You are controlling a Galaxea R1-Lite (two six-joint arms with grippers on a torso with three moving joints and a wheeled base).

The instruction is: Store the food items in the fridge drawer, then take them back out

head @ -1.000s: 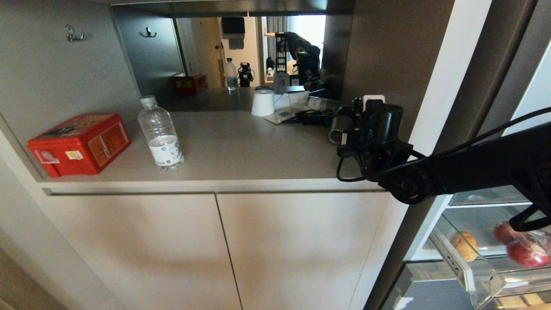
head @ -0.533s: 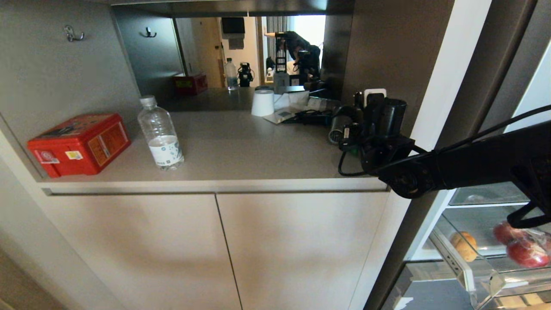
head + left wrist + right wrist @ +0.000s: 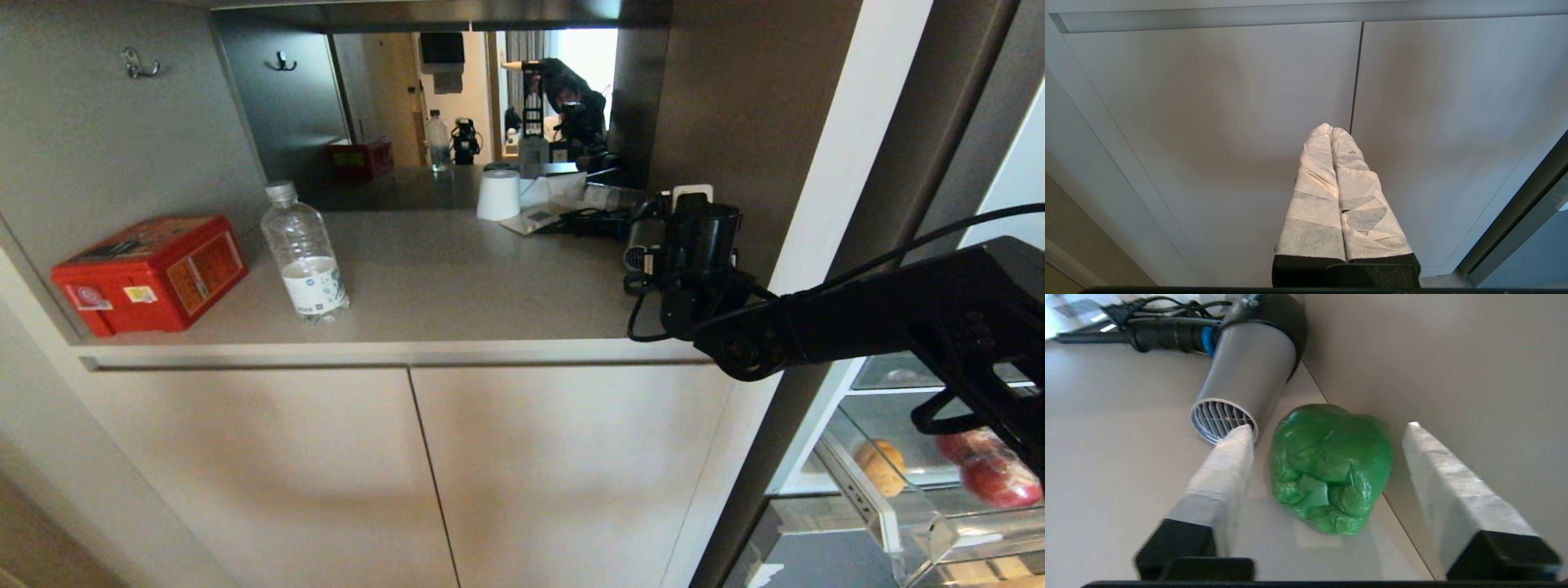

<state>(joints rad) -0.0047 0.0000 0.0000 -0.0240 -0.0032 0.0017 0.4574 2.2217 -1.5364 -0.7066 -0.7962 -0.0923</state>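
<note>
The right gripper [image 3: 1327, 435] is hovering with its taped fingers [image 3: 1220, 465] spread on either side of the glossy green bell pepper [image 3: 1331, 469], touching neither side. The pepper is lying on the beige countertop [image 3: 457, 282] at its far right corner, beside the grey hair dryer [image 3: 1245, 375] and against the side wall. The left gripper [image 3: 1331, 128] is sitting with fingers pressed together before the pale cabinet doors [image 3: 1241, 102], while the tan oval potato [image 3: 880, 467] is resting in the clear plastic fridge drawer [image 3: 890, 523] at the lower right.

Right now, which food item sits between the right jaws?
The pepper, green, on the counter beside the dryer; the potato lies in the drawer.

Right gripper [image 3: 1327, 428] fingers spread wide; left gripper [image 3: 1331, 128] — fingers together
</note>
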